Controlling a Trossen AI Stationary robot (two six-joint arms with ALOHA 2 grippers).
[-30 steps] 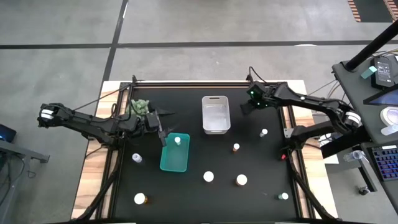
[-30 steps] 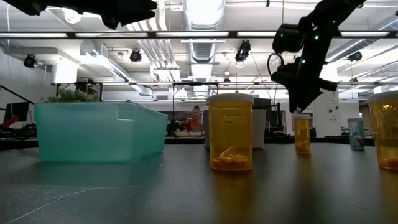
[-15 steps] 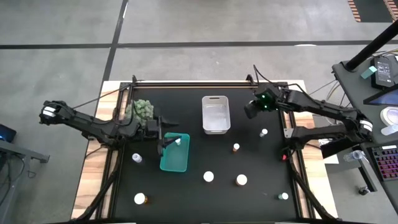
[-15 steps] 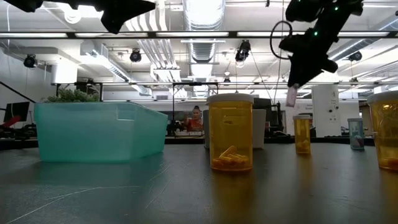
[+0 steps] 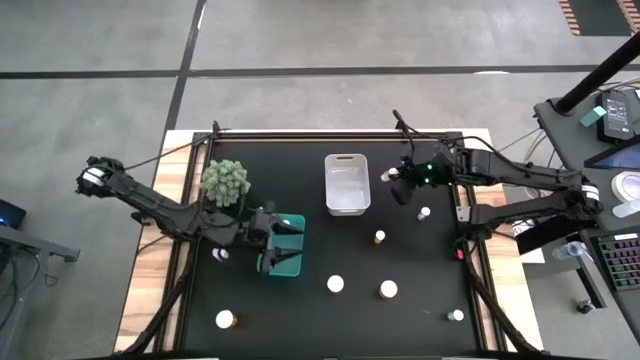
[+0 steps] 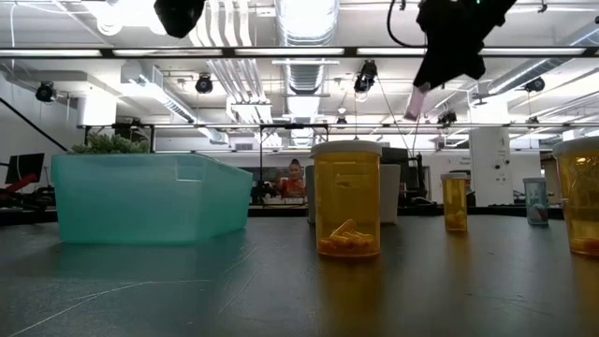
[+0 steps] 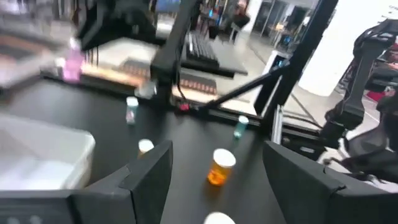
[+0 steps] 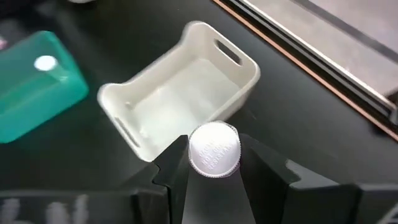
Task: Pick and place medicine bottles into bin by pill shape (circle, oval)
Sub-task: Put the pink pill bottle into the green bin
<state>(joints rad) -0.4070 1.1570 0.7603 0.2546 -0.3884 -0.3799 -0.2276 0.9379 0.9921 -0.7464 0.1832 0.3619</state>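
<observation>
Since a second ago your right claw [image 5: 392, 176] has shifted only slightly and still hangs just beside the white bin [image 5: 347, 183], on its right side, while the left arm has slid along so that its claw [image 5: 285, 237] sits over the teal bin [image 5: 281, 246].

You are in the carry step. In the right wrist view the claw's fingers [image 8: 176, 163] are closed partway on a white-capped bottle [image 8: 214, 150], cap facing the camera, with the white bin's open mouth just ahead of it. The low view shows the same bottle held high off the counter. Your left claw stands wide open and holds nothing that I can see.

One bottle [image 5: 287, 224] already lies in the teal bin; the white bin looks empty. The rest of the medicine bottles [image 5: 380, 237] stand scattered over the near half of the counter — several toward the near right corner, two toward the near left.

The next move, as I judge it, is to bring the right claw over the white bin's interior, lower it a little and open — only if this bottle's pill shape belongs there, which I cannot tell from here. Keep clear of the bin's right wall on the way in.
</observation>
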